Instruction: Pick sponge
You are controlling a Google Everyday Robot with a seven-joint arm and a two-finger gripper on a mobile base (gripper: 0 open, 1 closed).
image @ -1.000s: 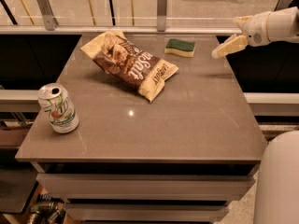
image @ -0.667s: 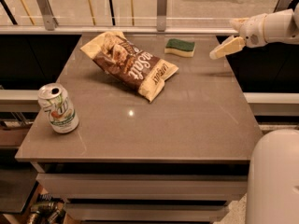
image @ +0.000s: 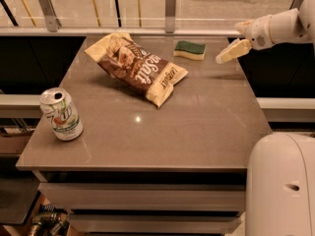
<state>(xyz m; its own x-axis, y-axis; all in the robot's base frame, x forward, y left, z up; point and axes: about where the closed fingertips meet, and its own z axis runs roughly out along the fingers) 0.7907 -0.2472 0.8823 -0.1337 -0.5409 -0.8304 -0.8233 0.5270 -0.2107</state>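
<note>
The sponge (image: 190, 49) lies flat at the far right of the brown table (image: 197, 132), dark green top over pale yellow foam. My gripper (image: 230, 52) hangs off the white arm at the upper right, above the table's right edge and a short way to the right of the sponge, not touching it. It holds nothing.
A brown and cream chip bag (image: 135, 67) lies left of the sponge at the far middle of the table. A green and white soda can (image: 61, 114) stands near the front left corner. A glass railing (image: 167, 9) runs behind the table. Part of my white arm (image: 280, 186) is at the lower right.
The gripper has moved slightly left toward the sponge. The sponge, bag and can have not moved.
</note>
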